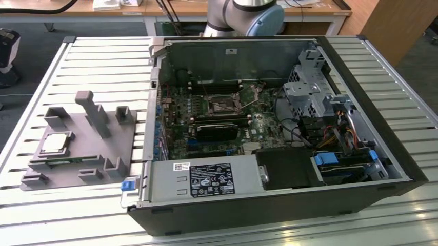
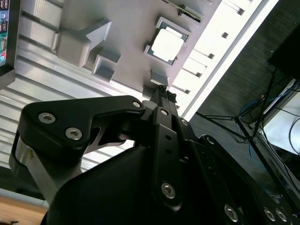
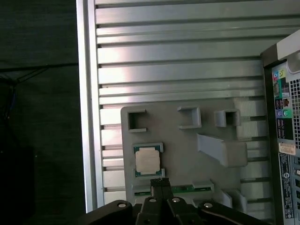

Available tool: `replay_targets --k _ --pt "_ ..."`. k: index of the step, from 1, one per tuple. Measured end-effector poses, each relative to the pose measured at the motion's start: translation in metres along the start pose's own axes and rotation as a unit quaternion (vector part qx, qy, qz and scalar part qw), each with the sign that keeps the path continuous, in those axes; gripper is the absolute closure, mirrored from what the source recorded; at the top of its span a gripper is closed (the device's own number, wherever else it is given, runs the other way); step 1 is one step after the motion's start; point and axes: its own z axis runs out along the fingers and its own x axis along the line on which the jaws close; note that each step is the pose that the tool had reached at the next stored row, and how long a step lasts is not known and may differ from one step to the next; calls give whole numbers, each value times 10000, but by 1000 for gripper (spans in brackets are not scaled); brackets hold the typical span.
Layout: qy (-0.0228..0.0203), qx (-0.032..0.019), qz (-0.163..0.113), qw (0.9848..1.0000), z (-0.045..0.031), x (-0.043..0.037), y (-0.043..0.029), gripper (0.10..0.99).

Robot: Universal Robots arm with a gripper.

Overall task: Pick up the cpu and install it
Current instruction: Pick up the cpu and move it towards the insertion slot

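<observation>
The cpu [image 1: 56,143] is a small square chip with a shiny silver top. It lies flat in a recess of the grey holder plate [image 1: 102,148], on the exterior view's left, beside the open computer case. Both wrist views look down on the cpu [image 3: 147,161] [image 2: 166,45]. My black gripper [image 3: 158,180] [image 2: 162,89] hovers above the plate, close to one edge of the cpu and apart from it. Its fingers are pressed together with nothing between them. The black motherboard socket [image 1: 222,106] sits inside the case.
A long green memory stick [image 3: 183,189] lies in a slot of the plate beside the cpu. Grey posts and blocks [image 1: 92,113] stand up from the plate. The case walls [image 1: 154,102] rise beside it. The slatted metal table [image 1: 102,61] ends just past the plate.
</observation>
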Motion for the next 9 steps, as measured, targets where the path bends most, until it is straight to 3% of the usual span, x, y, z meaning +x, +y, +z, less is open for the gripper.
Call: replay_targets --k 4,9 --pt "-1 -1 0 10000 13 76 -5 980" --pt "11 1 1 10000 36 80 -8 980"
